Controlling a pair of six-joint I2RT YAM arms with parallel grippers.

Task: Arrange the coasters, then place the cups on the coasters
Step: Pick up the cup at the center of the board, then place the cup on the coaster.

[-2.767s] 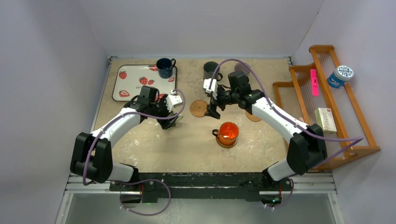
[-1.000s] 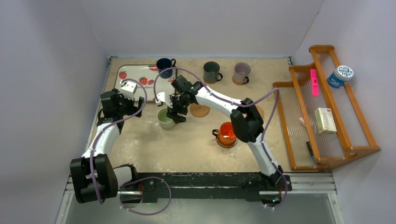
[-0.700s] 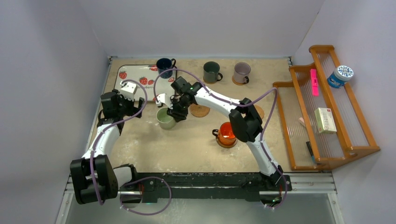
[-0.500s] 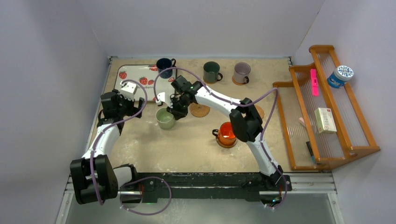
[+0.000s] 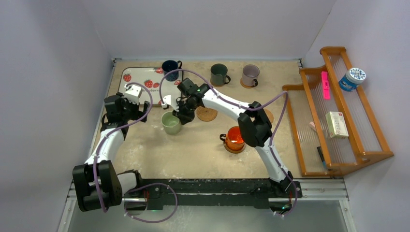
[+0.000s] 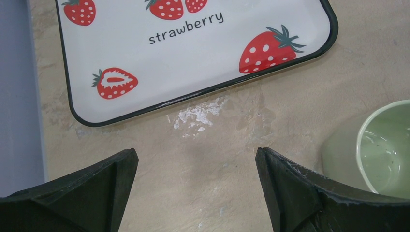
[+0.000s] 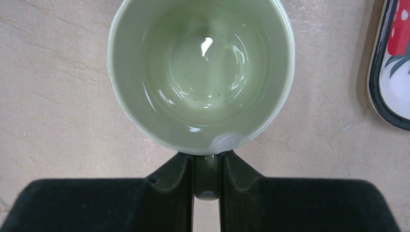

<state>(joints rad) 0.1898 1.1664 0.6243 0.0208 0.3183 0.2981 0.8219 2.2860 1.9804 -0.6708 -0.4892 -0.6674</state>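
1. My right tool [image 7: 207, 169] pinches the handle of the pale green ceramic mug [image 7: 200, 67].
2. That mug stands upright on the beige table [image 5: 193, 145], beside the white strawberry-print tray [image 6: 193, 63] and near a woven round coaster [image 5: 206, 114].
3. My left tool [image 6: 196, 164] is spread wide, holding nothing.

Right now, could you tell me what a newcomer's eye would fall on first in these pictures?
The right fingers, reaching far to the left, are shut on the handle of the pale green cup, which stands on the bare table beside the strawberry tray. The bright orange cup sits on a coaster near the middle, and the left fingers stand wide open by the tray's near edge.
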